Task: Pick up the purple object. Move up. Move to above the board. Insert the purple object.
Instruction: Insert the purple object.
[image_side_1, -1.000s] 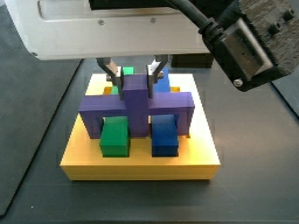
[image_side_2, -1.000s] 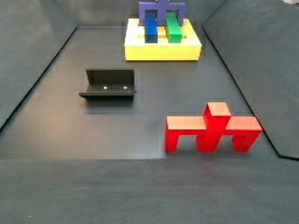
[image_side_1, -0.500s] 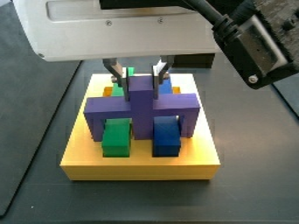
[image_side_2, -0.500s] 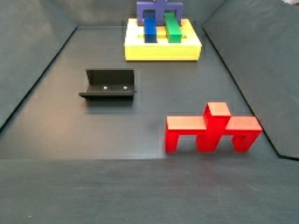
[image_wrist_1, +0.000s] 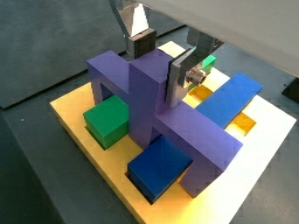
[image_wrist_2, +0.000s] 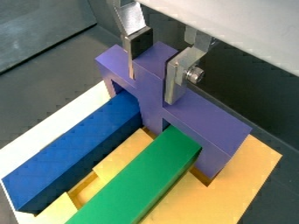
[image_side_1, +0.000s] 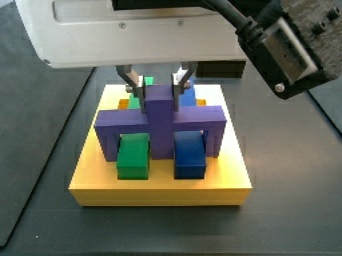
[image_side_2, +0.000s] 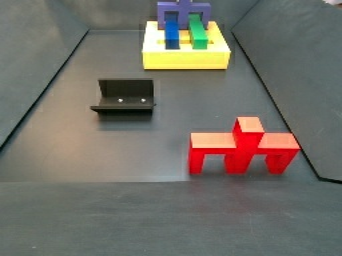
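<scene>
Barely anything has shifted since half a second ago: my gripper (image_side_1: 158, 78) still sits low over the board (image_side_1: 160, 185), and the purple object (image_side_1: 160, 122) looks a touch lower onto it. I'm pinching the purple object's upright stem right now, silver fingers (image_wrist_2: 177, 73) pressed against its two sides in both wrist views, so the piece sits directly between and below my gripper (image_wrist_1: 162, 57). Its wide crossbar runs across the board, straddling the green bar (image_side_1: 131, 155) and the blue bar (image_side_1: 189, 156), with its short legs pointing down toward the yellow slab and the stem pointing straight up. The two bars run lengthwise under the crossbar, at right angles to it. Out on the floor, the red piece (image_side_2: 242, 148) and the fixture (image_side_2: 124, 97) stand well apart from the board (image_side_2: 185, 56).
</scene>
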